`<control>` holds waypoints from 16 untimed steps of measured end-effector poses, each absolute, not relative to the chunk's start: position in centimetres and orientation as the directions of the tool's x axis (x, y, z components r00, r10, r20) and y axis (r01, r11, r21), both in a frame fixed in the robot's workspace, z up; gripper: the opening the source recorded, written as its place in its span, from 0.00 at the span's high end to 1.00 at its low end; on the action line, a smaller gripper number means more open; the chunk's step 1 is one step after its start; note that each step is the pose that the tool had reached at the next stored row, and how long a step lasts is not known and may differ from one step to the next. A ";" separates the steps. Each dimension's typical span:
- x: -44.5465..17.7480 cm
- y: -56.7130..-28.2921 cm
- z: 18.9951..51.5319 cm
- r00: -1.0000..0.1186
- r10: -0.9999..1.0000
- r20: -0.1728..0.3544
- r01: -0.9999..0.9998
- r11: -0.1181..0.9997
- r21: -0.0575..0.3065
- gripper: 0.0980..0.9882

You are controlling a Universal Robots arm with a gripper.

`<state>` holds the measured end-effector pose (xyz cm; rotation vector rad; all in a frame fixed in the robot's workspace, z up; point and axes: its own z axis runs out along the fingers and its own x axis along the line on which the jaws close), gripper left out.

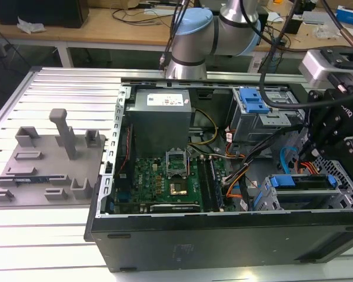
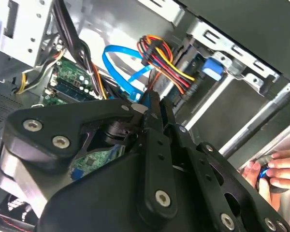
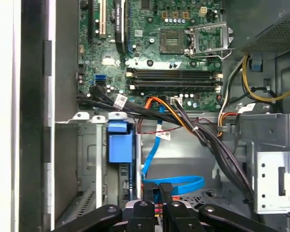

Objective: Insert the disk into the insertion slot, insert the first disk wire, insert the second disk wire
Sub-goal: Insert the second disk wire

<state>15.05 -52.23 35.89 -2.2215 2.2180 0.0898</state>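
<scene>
**Item 1, the claw** point(image 3: 157, 191): Fingers drawn together, almost touching. A red-orange scrap shows in the slit between them in the first wrist view (I can't tell whether it is a wire plug or just cabling behind). I log it as closed, load unconfirmed.

**Item 2, the disk** point(image 1: 303, 183): Seated in the insertion slot point(image 1: 263, 200) at the case's near corner on the exterior view's right. Its long axis runs across that view, with the blue handle point(image 1: 282, 181) at the exterior view's left end.

**Item 3, bearing:** The disk lies just below the claw and toward the near wall of the case. I judge the claw is over the disk's far long edge, not its handle end.

**Item 4, the blue flat cable** point(image 3: 176, 183): Looped loose just beside the fingertips, with the orange-and-yellow wire bundle point(image 2: 166, 65) near.

**Item 5, the case** point(image 1: 223, 232): Open on the desk point(image 1: 65, 82).
</scene>
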 end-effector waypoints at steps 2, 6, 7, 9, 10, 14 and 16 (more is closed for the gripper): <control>15.0 -52.9 35.9 0.001 -0.999 -0.042 -0.999 -0.002 0.040 0.93; 15.1 -53.8 35.8 0.001 -0.999 -0.044 -0.999 -0.003 0.040 0.93; 15.0 -53.9 35.8 0.001 -0.999 -0.044 -0.999 -0.003 0.040 0.93; 15.1 -53.9 35.7 0.001 -0.999 -0.044 -0.999 -0.003 0.040 0.93; 15.1 -53.9 35.6 0.001 -0.999 -0.043 -0.999 -0.003 0.040 0.93; 15.1 -54.2 35.5 0.001 -0.999 -0.044 -0.999 -0.003 0.040 0.93; 15.1 -54.3 35.4 0.001 -0.999 -0.044 -0.999 -0.002 0.040 0.93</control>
